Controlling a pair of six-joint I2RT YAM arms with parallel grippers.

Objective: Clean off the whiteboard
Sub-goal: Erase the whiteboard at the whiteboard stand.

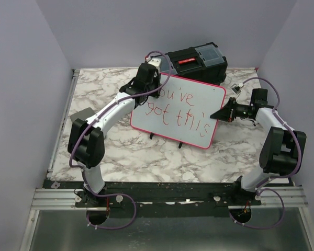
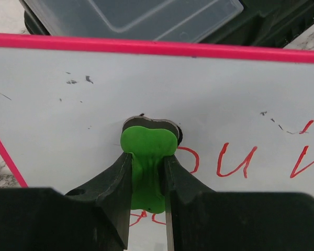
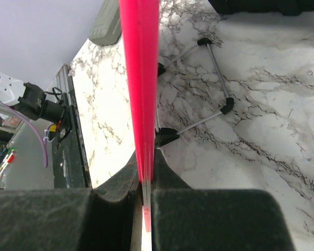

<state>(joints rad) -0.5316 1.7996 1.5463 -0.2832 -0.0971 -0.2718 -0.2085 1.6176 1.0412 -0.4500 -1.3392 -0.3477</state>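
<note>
The whiteboard (image 1: 172, 117) stands on the table (image 1: 120, 149) before the toolbox (image 1: 199, 60), red writing on it. Only the left wrist view shows the left gripper (image 2: 147, 163) clenching a green eraser (image 2: 148, 144) against it; the right wrist view shows the right gripper (image 3: 145, 180) pinching its rim.

a table (image 1: 131, 151) with a white and grey marble top is being closed in by plain pale purple walls: a back wall (image 1: 162, 26), a left wall (image 1: 21, 104) and a right wall (image 1: 303, 73). its near edge is being lined by a silver metal rail (image 1: 52, 197). everything is being lit by soft, even light.
</note>
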